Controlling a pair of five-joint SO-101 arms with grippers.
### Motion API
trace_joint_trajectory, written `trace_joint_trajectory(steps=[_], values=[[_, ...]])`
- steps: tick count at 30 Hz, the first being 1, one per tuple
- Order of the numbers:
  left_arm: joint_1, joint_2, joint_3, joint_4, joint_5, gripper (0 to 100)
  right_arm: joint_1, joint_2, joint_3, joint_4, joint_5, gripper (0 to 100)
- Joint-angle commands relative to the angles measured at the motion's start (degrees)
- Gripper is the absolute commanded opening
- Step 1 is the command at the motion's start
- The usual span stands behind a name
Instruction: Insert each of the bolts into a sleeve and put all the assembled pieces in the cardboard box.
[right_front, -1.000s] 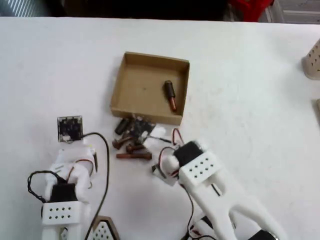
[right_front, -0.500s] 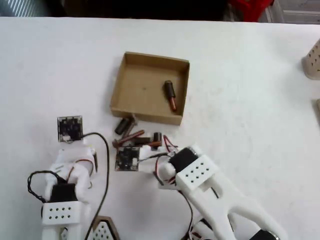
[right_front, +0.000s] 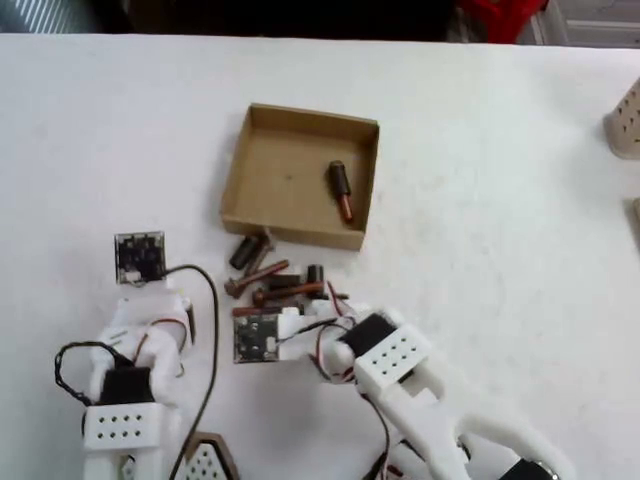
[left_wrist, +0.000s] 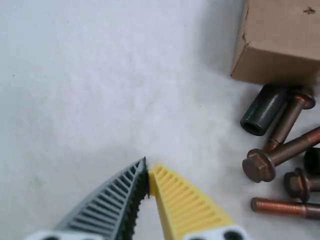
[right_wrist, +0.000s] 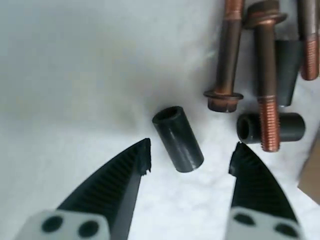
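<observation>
The cardboard box (right_front: 285, 170) sits mid-table and holds one bolt in a sleeve (right_front: 341, 190). Just in front of it lie loose copper bolts (right_front: 275, 291) and dark sleeves (right_front: 246, 250). My right gripper (right_wrist: 192, 146) is open, with a short black sleeve (right_wrist: 177, 139) lying on the table between its fingers, untouched. Beyond that sleeve are three bolts (right_wrist: 227, 55) and another sleeve (right_wrist: 280, 127). My left gripper (left_wrist: 148, 172) is shut and empty, low over bare table, with a sleeve (left_wrist: 264, 110), several bolts (left_wrist: 287, 152) and the box corner (left_wrist: 280, 45) off to its side.
The left arm (right_front: 135, 345) stands at the front left with a black cable (right_front: 208, 300) looping beside it. The right arm (right_front: 400, 365) comes in from the front right. A beige pegged block (right_front: 625, 120) stands at the table's right edge.
The right arm has drawn back from the box toward the table's front and swung left, uncovering the pile of bolts and sleeves. The left arm has kept still.
</observation>
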Motion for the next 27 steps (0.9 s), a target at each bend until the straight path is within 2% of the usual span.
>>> trace_joint_trajectory(steps=[1,8,17,23,27], values=[[-0.7,-0.7,-0.5,-1.3,-0.8,3,-2.2,-1.3,-0.4,-0.7,0.7,23.0],[-0.7,-0.7,-0.5,-1.3,-0.8,3,-3.3,-0.3,-0.4,-2.6,0.7,23.0],[-0.7,-0.7,-0.5,-1.3,-0.8,3,-3.2,15.8,-6.1,-4.1,0.6,22.8],[-0.7,-0.7,-0.6,-1.3,-0.8,3,-0.4,18.8,-8.8,-3.7,0.7,12.8],[-0.7,-0.7,-0.6,-1.3,-0.8,3,2.7,19.1,-8.9,-3.7,1.6,11.1]])
